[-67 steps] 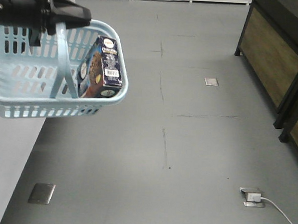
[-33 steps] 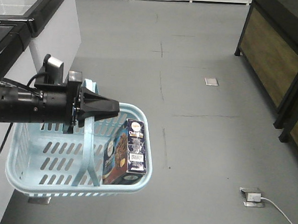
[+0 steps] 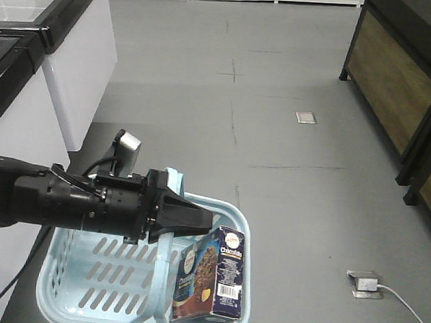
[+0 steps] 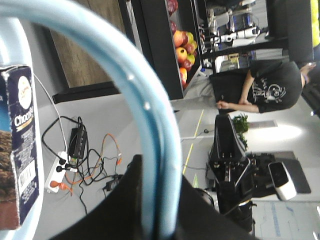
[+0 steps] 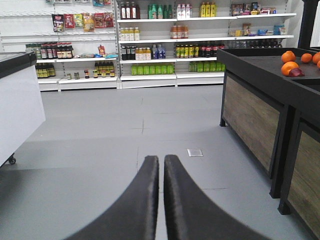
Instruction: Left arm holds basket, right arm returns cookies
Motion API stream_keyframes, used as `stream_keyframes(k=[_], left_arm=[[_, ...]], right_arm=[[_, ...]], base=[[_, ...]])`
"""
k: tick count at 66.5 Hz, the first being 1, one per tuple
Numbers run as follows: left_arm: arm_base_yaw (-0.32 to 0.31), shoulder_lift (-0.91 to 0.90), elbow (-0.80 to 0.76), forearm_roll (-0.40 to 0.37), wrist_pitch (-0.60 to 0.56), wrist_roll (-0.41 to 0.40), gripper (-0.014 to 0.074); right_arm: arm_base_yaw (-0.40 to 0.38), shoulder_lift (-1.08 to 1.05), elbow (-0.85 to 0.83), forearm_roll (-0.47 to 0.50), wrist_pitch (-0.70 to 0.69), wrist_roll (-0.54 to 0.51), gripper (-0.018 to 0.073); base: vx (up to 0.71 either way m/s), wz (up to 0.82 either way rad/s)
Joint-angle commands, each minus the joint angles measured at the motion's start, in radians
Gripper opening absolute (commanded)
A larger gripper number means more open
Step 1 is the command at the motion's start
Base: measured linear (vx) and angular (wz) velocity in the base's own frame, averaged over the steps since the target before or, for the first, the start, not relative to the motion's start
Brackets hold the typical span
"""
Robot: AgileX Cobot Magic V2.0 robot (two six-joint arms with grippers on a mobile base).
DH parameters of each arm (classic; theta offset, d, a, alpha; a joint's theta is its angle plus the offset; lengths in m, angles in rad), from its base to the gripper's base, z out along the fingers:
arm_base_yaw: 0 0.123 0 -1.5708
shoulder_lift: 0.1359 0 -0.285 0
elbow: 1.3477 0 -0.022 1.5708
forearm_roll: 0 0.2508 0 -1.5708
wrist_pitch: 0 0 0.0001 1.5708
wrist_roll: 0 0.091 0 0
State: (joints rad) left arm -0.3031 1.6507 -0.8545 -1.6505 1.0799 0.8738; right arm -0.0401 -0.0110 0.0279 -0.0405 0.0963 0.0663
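Lower and further toward 5 o'clock in the front view than half a second ago, the left arm (image 3: 69, 203) has carried the basket (image 3: 61, 273) down to the frame's bottom edge, around 7 o'clock. The left end effector (image 3: 200, 218) is closed on the basket's flat handle (image 3: 172, 182), which passes up between its dark fingers. The wrist view shows the same: the pale blue handle (image 4: 152, 120) curves through the fingers (image 4: 130, 200).

The cookies (image 3: 211, 278) stand on end inside the basket, at its 4 o'clock corner, tilted slightly, with the barcode panel facing the camera. From the left wrist the carton (image 4: 19, 150) shows at 9 o'clock.

The right end effector (image 5: 161, 172) points out over the grey floor (image 5: 100, 150), its two fingers brought together with only a thin seam between them, holding nothing. Shop shelves (image 5: 160, 50) fill the 12 o'clock background, and a dark stand with oranges (image 5: 292, 62) sits at 2 o'clock.
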Motion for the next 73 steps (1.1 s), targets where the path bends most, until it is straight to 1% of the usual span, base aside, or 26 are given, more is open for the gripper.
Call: stream_keyframes(k=[1,6,11,19,28,38,49,55,73], left_arm=[[-0.042,-0.052,-0.025,-0.132,0.053,0.018,-0.0003],[-0.066,-0.052,-0.025,-0.132,0.043,0.018,-0.0003],[-0.076,-0.052,-0.026,-0.132,0.027,0.018,-0.0003],[-0.076,-0.052,-0.050,-0.132,0.009,-0.021,-0.0003],[-0.076,-0.052,-0.112,-0.132,0.016,-0.040,-0.0003],[-0.076,-0.052,-0.142,-0.132,0.022,-0.091,-0.0003],[-0.076,-0.052,-0.140,-0.132,0.033,-0.091,-0.0003],[-0.076,-0.052,-0.140,-0.128,0.021,-0.074,-0.0003],[-0.076,-0.052,-0.139,-0.127,0.024,-0.075,-0.0003]], right_arm=[[-0.007,-0.014,0.018,-0.007,-0.080,-0.010,-0.0006],[-0.007,-0.014,0.018,-0.007,-0.080,-0.010,-0.0006],[-0.007,-0.014,0.018,-0.007,-0.080,-0.010,-0.0006],[-0.007,-0.014,0.018,-0.007,-0.080,-0.010,-0.0006],[-0.007,-0.014,0.018,-0.007,-0.080,-0.010,-0.0006],[-0.007,-0.014,0.018,-0.007,-0.080,-0.010,-0.0006],[-0.007,-0.014,0.018,-0.007,-0.080,-0.010,-0.0006],[-0.007,-0.013,0.018,-0.007,-0.080,-0.010,-0.0006],[-0.007,-0.013,0.018,-0.007,-0.080,-0.010,-0.0006]], base=[[0.00,0.00],[0.00,0.00],[0.00,0.00],[0.00,0.00],[0.00,0.00],[0.00,0.00],[0.00,0.00],[0.00,0.00],[0.00,0.00]])
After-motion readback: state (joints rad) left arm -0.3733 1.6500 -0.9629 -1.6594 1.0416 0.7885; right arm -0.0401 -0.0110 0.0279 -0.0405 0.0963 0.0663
